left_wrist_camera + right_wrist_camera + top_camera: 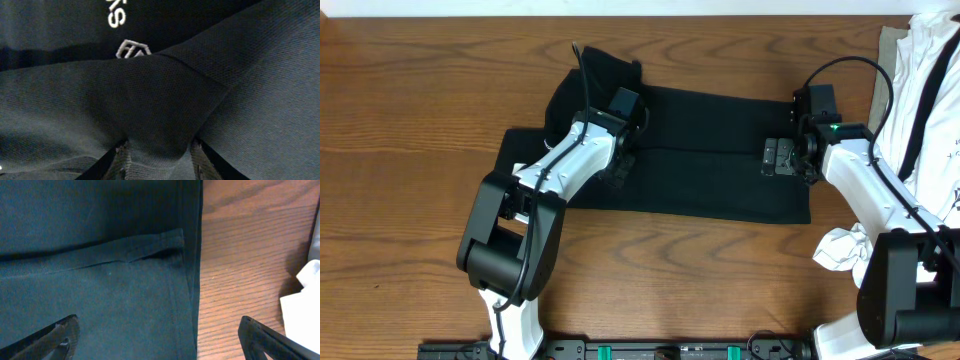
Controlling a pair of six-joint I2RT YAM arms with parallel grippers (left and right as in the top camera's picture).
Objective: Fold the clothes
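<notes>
Plainly, the clothes (720, 150) take up the middle of the wooden table (400, 150), a broad black spread of cloth lying between the two grippers and under both of them. Its long axis runs from one gripper across to the other, and the cloth between them lies flat and mostly smooth. Out past the left gripper (162, 162) the outline goes ragged, with a flap bunched up on the side away from the arm.

That left gripper is part open around the cloth. From its wrist, a ridge of fabric rises right between the two fingers (122, 160), and creases fan out ahead of it. Just beyond the ridge sits small white logo lettering (131, 49) on the plain dark weave.

The right gripper (780, 157) stands spread wide with nothing in it, over the garment's other end. One finger is above the black cloth and the other above bare wood, so the garment's straight edge runs between them. I cannot tell whether the fingers touch the fabric. Ahead of them a narrow hemmed band (100, 252) crosses the cloth and stops just short of that edge.

Off to the outer side of the right gripper lie white garments (930, 90) with black straps.
</notes>
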